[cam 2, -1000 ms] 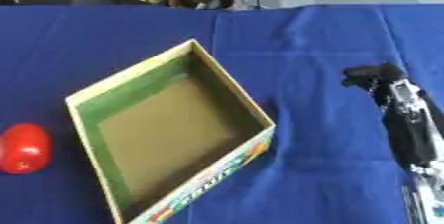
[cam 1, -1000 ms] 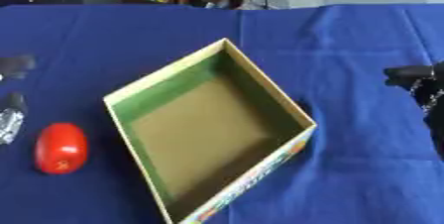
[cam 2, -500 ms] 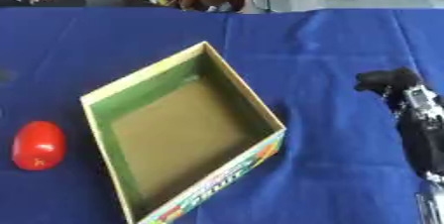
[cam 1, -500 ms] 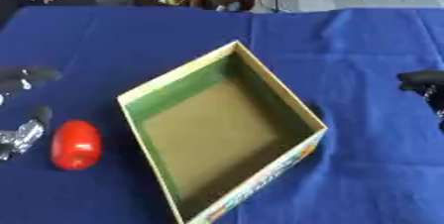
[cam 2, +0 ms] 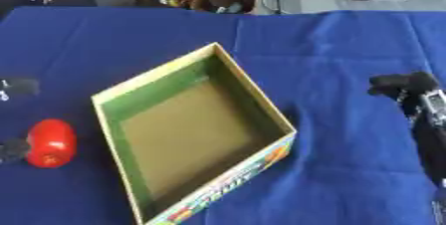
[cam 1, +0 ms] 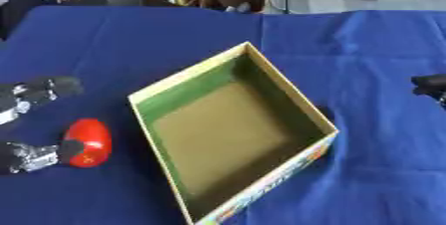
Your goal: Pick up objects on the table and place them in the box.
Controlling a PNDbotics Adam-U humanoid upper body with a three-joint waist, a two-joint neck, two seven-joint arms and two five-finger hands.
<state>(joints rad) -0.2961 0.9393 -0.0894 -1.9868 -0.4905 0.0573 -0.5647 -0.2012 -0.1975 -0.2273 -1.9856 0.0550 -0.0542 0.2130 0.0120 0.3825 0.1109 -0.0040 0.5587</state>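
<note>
Left of the box [cam 1: 228, 134], the left hand [cam 1: 33, 119] has its fingers [cam 1: 39, 92] spread wide around a red fruit [cam 1: 87, 142] on the blue table [cam 1: 174, 35], one fingertip hovering above it. Right of the box, the right hand [cam 2: 409, 92] hovers, fingers open and empty.

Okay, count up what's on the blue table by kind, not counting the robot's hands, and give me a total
Red rounded objects: 1
Open cardboard boxes, green inside: 1
Total: 2
</note>
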